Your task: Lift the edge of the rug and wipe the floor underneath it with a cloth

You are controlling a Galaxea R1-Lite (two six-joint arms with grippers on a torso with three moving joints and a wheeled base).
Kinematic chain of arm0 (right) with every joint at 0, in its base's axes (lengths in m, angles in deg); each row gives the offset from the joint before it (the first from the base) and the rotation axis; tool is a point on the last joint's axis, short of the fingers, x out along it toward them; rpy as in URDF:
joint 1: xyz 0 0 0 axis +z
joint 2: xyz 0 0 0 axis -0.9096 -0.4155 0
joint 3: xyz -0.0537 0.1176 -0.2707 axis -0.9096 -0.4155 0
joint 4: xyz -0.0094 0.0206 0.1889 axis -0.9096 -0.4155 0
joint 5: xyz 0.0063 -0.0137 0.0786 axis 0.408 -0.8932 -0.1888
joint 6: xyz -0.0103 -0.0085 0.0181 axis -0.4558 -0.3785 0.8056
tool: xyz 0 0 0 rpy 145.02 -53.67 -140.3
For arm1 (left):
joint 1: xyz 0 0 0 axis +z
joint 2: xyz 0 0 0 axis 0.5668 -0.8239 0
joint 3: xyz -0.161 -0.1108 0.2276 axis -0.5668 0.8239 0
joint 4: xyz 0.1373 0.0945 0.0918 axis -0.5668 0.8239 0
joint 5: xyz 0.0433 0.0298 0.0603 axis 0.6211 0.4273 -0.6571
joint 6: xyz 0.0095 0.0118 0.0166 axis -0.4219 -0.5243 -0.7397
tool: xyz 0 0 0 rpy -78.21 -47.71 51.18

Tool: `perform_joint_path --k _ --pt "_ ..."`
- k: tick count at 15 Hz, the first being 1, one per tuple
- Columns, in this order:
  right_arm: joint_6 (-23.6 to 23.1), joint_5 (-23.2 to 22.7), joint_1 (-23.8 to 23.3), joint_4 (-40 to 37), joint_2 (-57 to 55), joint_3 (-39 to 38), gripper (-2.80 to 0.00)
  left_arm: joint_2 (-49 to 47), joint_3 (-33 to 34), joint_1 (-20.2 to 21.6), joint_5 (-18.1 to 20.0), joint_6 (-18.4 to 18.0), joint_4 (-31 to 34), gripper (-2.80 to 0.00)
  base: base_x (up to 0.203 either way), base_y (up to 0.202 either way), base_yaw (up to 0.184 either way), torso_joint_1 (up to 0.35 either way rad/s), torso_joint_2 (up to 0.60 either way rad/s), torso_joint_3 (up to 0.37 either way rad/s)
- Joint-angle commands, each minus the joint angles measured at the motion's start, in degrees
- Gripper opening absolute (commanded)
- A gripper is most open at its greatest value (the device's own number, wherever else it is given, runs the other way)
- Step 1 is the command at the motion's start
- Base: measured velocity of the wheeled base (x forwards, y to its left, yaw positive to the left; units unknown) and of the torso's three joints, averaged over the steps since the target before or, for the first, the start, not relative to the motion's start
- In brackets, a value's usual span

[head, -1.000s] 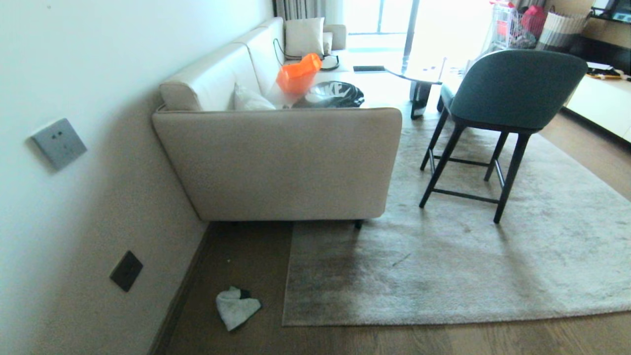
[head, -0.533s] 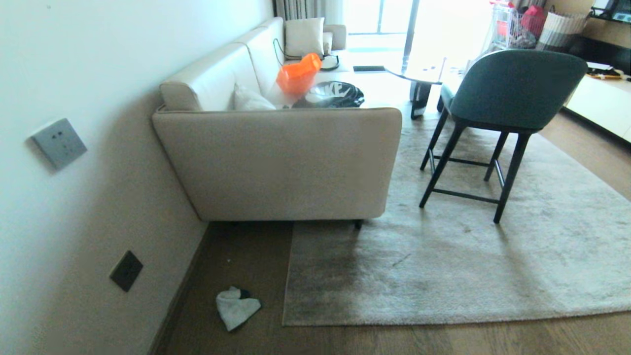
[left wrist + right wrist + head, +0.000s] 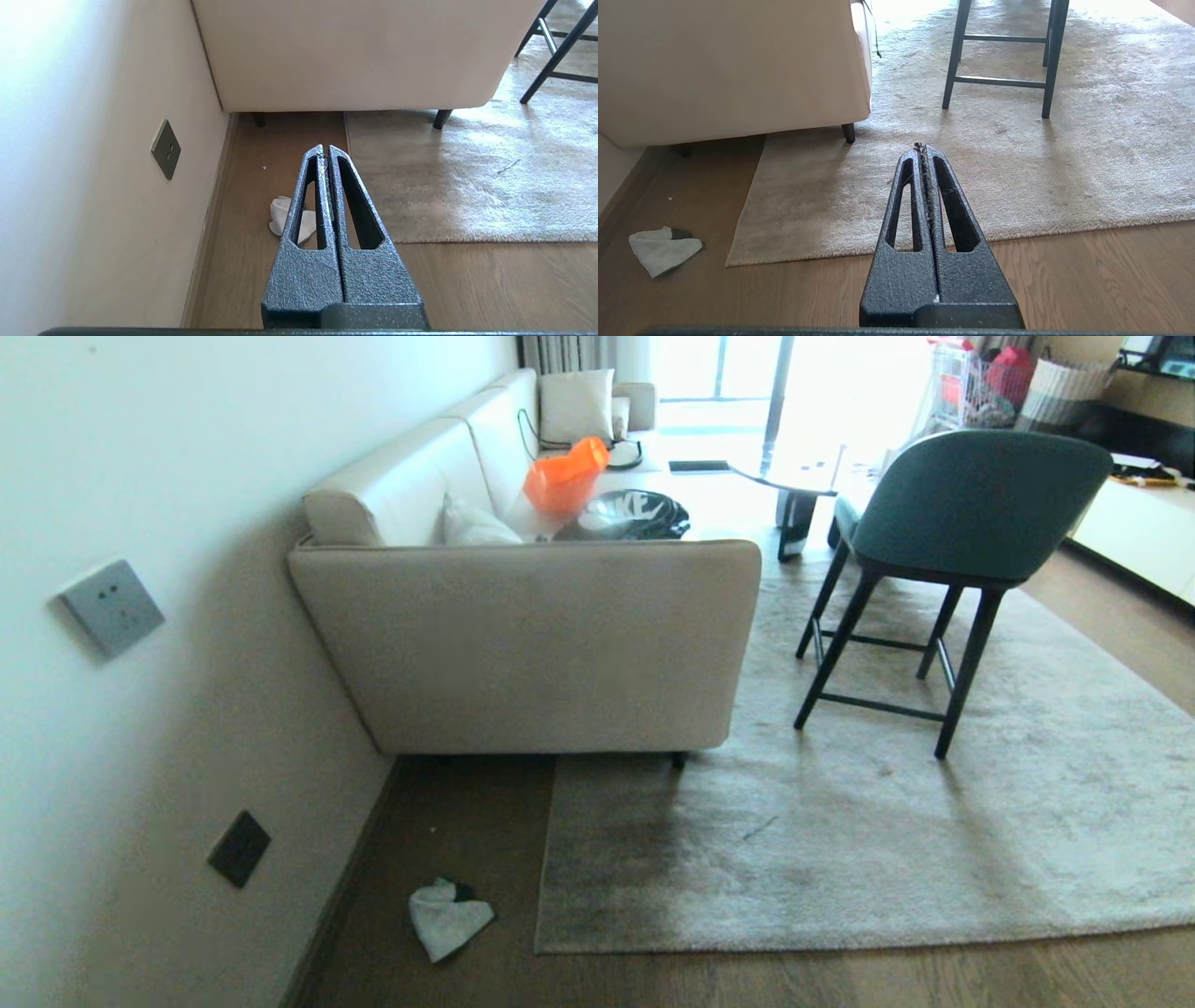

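Your left gripper (image 3: 325,148) and right gripper (image 3: 920,147) are both hanging pressed together, holding nothing. The cloth (image 3: 446,918) is lying on the floor (image 3: 467,821) between the wall's skirting and the rug edge (image 3: 541,859), which is lying flat.

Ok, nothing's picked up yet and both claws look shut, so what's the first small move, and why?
Probably open the left claw and lower it toward the cloth. The cloth lies loose on the wood floor between the wall and the rug corner, on the robot's left. The rug lies flat, and the right claw sits shut and empty above it.
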Motion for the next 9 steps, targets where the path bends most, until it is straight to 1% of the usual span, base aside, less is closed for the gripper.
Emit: perform_joint_path --k 1,6,7,9 --pt "0.04 0.04 0.02 0.02 -0.09 0.0 -2.8 0.0 0.0 -0.01 -0.03 0.0 0.03 -2.8 0.0 0.0 0.0 0.0 0.0 0.0" --pt "0.04 0.04 0.02 0.02 -0.09 0.0 -2.8 0.0 0.0 -0.01 -0.03 0.0 0.03 -2.8 0.0 0.0 0.0 0.0 0.0 0.0" --pt "0.04 0.04 0.02 0.02 -0.09 0.0 -2.8 0.0 0.0 -0.01 -0.03 0.0 0.03 -2.8 0.0 0.0 0.0 -0.006 -0.16 -0.205" --pt "0.04 0.04 0.02 0.02 -0.09 0.0 -2.8 0.0 0.0 -0.01 -0.03 0.0 0.03 -2.8 0.0 0.0 0.0 -0.023 -0.31 -0.327"
